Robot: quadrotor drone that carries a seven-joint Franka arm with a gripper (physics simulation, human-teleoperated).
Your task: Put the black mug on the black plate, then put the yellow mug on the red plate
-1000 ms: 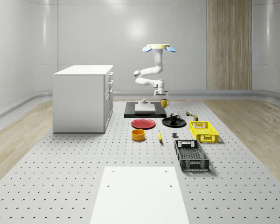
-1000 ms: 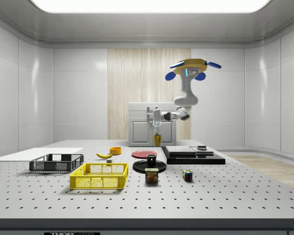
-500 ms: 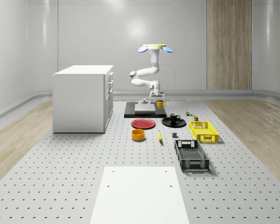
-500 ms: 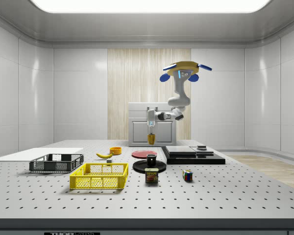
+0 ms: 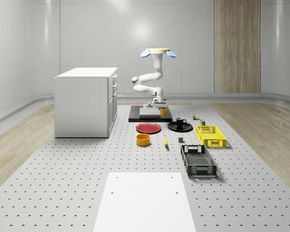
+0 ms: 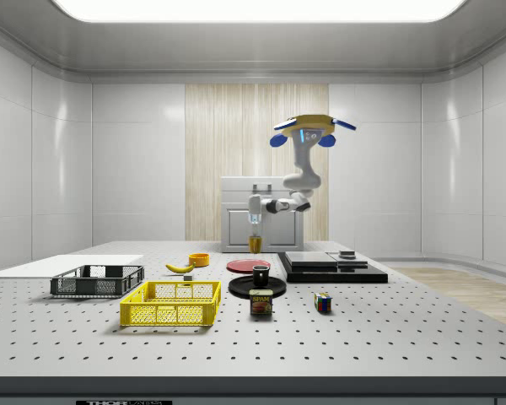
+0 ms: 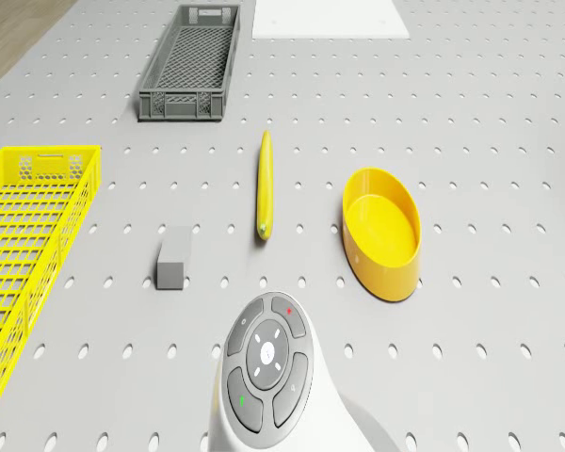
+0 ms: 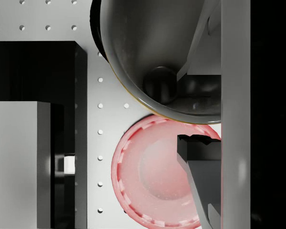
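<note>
The drone (image 5: 157,52) hovers above the black platform (image 5: 135,117) at the back of the table. Its arm hangs down, and the gripper (image 5: 161,107) is shut on the yellow mug (image 5: 164,112), held in the air just behind the red plate (image 5: 148,128). In the side view the yellow mug (image 6: 255,244) hangs a little above the red plate (image 6: 248,265). The wrist view looks past the mug's rim (image 8: 152,57) and one finger (image 8: 200,162) down onto the red plate (image 8: 150,176). The black mug (image 5: 180,121) stands upright on the black plate (image 5: 186,128).
A white cabinet (image 5: 85,101) stands at the whole-scene view's left. In front of the plates lie a yellow bowl (image 5: 143,139), a banana (image 5: 165,141), a grey block (image 7: 174,258), a yellow basket (image 5: 211,136) and a dark basket (image 5: 198,160). A can (image 6: 261,302) and cube (image 6: 322,302) sit nearby.
The drone and arm have shifted to the whole-scene view's left and sunk lower. The yellow mug came along in the gripper, nearer to the red plate.
</note>
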